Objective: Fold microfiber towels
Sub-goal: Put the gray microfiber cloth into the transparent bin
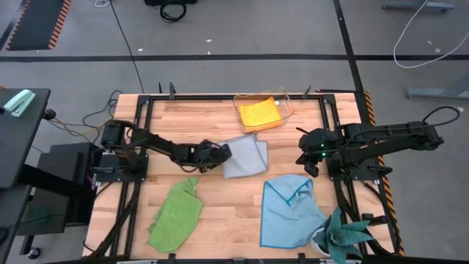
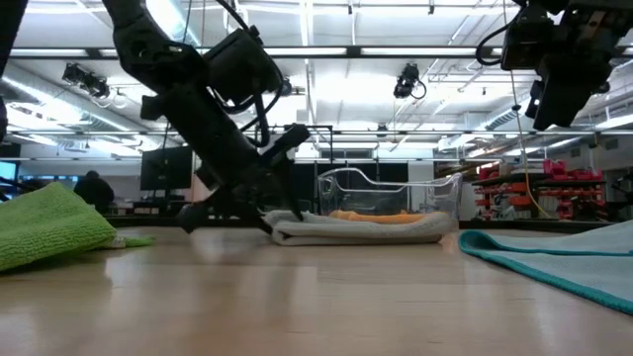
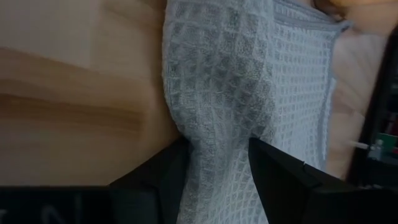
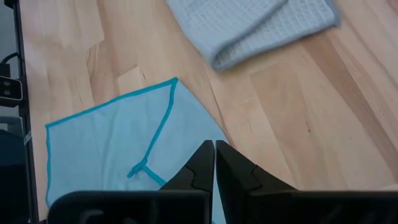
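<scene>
Left gripper (image 3: 217, 165): low over the middle of the pale wooden slatted table (image 1: 212, 213), its two dark fingers (image 3: 283, 177) still open and closing around an edge of the grey waffle-weave microfiber towel (image 1: 245, 155).
Grey towel: folded over on itself near the table's centre, its left edge lying between those fingers, the rest lying flat.
Right gripper (image 4: 214, 163): raised above the right side of the table, fingers pressed together, holding nothing.
Light blue thin microfiber towel with teal hem (image 1: 288, 209): spread loosely at the front right, one corner turned over.
Lime green soft microfiber towel (image 1: 176, 216): rumpled at the front left, well apart from the grey one.
Orange-yellow folded microfiber towel (image 1: 261, 114): lying inside the clear plastic box (image 1: 287, 108) at the far edge.
Teal spiky-leaved plant (image 1: 343, 236): front right corner, just beside the blue towel.
</scene>
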Controlling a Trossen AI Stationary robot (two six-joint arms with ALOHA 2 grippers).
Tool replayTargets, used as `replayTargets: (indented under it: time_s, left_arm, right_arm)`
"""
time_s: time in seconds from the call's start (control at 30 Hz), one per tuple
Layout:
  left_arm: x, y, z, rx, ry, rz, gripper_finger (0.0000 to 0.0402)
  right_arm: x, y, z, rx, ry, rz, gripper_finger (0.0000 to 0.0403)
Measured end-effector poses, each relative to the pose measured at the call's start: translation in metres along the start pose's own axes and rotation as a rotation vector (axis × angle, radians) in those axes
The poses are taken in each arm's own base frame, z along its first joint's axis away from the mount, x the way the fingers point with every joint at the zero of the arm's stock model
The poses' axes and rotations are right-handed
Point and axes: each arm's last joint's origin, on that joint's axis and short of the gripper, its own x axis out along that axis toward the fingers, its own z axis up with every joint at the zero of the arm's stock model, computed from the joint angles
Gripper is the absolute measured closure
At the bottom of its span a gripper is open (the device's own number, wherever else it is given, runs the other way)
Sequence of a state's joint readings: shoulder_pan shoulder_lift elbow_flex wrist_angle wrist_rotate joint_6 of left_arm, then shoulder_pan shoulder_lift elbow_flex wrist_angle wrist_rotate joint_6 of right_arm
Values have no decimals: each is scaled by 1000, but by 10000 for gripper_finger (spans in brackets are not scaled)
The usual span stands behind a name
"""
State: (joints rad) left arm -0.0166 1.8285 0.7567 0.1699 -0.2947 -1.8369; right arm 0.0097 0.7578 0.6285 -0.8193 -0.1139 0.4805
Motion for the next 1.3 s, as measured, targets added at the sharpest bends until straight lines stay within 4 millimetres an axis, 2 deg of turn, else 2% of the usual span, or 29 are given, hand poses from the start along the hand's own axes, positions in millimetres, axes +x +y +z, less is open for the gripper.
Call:
replayTargets:
  time_s: [0.27,0.43,0.6,0.73,0.97,1.17,1.3]
  left_arm:
    - [13,1,-5,-6,28,-63,230]
    - [14,0,-5,22,58,-60,237]
    - [15,-1,-2,38,61,-60,247]
    - [15,-1,-1,64,63,-64,252]
    - [15,-2,-1,103,59,-68,249]
    - [15,-2,-2,132,62,-71,255]
    - [15,-2,-3,157,81,-71,256]
  right_arm:
    - [0,0,0,17,1,1,381]
    - [0,0,1,21,-7,5,381]
    - [8,1,15,65,-72,19,381]
    - [26,-6,26,106,-38,-19,390]
    - [72,-23,54,124,-39,-53,398]
    - [113,-41,62,152,17,-87,400]
    - [126,-47,65,159,3,-85,401]
